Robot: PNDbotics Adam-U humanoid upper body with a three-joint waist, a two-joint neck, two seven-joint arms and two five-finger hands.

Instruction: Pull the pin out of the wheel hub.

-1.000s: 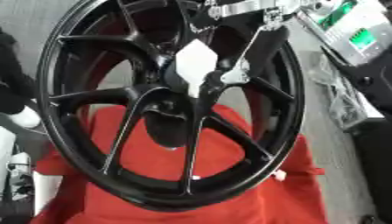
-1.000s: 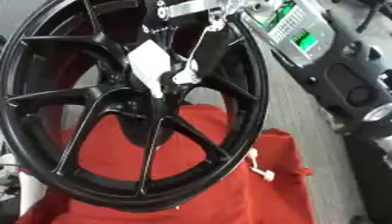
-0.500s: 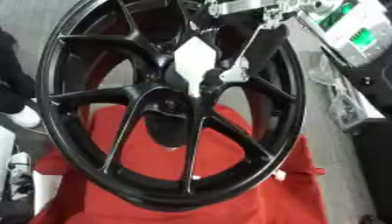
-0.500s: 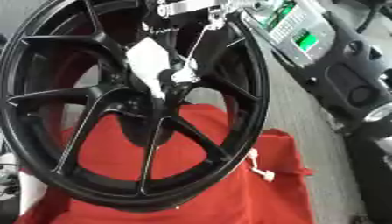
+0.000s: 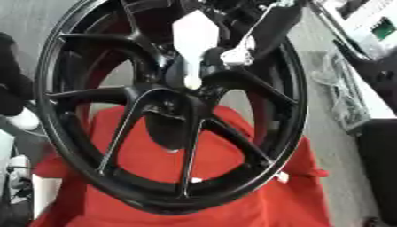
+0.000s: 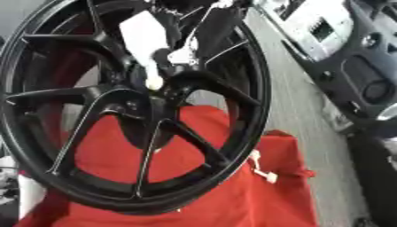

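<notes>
A large black spoked wheel hub (image 5: 167,133) stands tilted on a red cloth (image 5: 232,195) and fills most of both views. My right hand (image 5: 232,48) reaches in from the top right to the hub's centre. It is dark, with a white diamond-shaped plate (image 5: 194,33) and a thin rod running up behind it. Below the plate a short white pin (image 5: 192,81) points into the centre bore, and the fingers look closed round its upper end. The fingers are blurred against the black spokes. My left hand does not show.
My right arm, grey with a green display (image 5: 380,31), and black equipment (image 6: 372,84) stand to the right. A clear bag of parts (image 5: 345,102) lies beside the rim. A small white tag (image 6: 263,175) hangs off the cloth. A dark shape with a pale end (image 5: 23,115) sits behind the rim's left edge.
The camera has not shifted, and the wheel's top still runs out of view. My right hand sits farther above the hub centre than before, and more of the white pin shows.
</notes>
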